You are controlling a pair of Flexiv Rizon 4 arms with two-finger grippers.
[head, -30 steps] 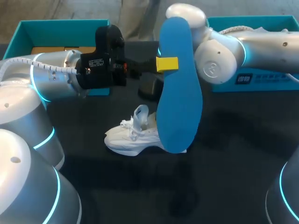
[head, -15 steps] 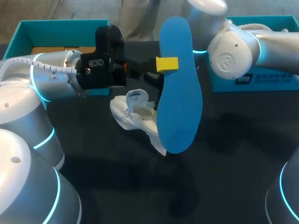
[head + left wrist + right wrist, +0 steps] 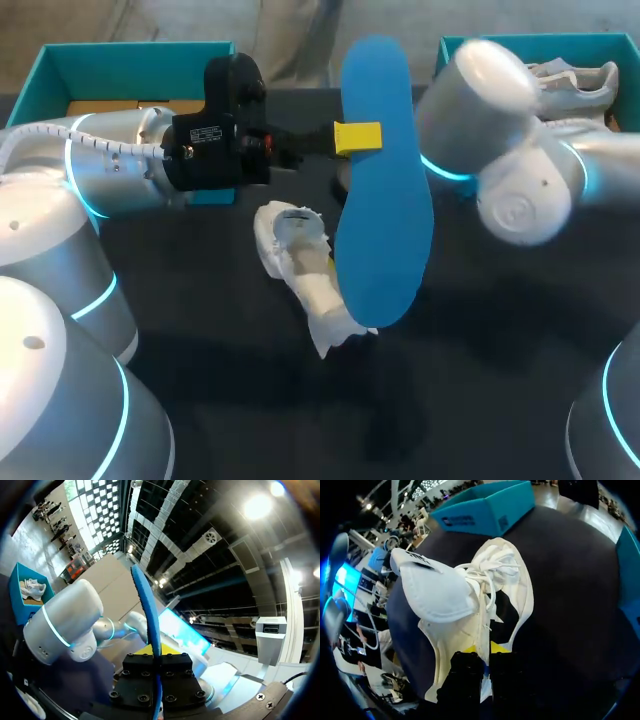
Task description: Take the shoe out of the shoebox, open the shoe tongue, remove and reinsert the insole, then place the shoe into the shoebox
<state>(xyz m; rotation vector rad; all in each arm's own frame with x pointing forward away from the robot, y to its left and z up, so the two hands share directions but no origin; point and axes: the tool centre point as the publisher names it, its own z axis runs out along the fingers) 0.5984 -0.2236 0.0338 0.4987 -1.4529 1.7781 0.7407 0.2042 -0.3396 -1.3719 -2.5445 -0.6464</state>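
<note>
My left gripper [image 3: 357, 137] holds the blue insole [image 3: 385, 230] upright above the table's middle, its yellow tips shut on the insole's edge. The left wrist view shows that insole [image 3: 145, 595] edge-on, rising from between the fingers of the left gripper [image 3: 159, 652]. The white shoe [image 3: 295, 255] sits just left of the insole, opening up, toe toward the back. In the right wrist view my right gripper [image 3: 484, 650] is shut on the side wall of the shoe [image 3: 505, 580], whose tongue [image 3: 430, 587] is folded out. The insole hides that gripper in the head view.
A teal shoebox [image 3: 455, 50] at the back right holds a second white shoe [image 3: 575, 80]. Another teal box [image 3: 130, 60] stands at the back left, behind my left arm. My right arm's elbow [image 3: 500, 150] bulks over the right middle of the dark table [image 3: 500, 350].
The right arm swung round and its gripper shut on the shoe. The shoe turned from lying sideways to pointing its toe toward the back. The left arm and insole stayed still.
</note>
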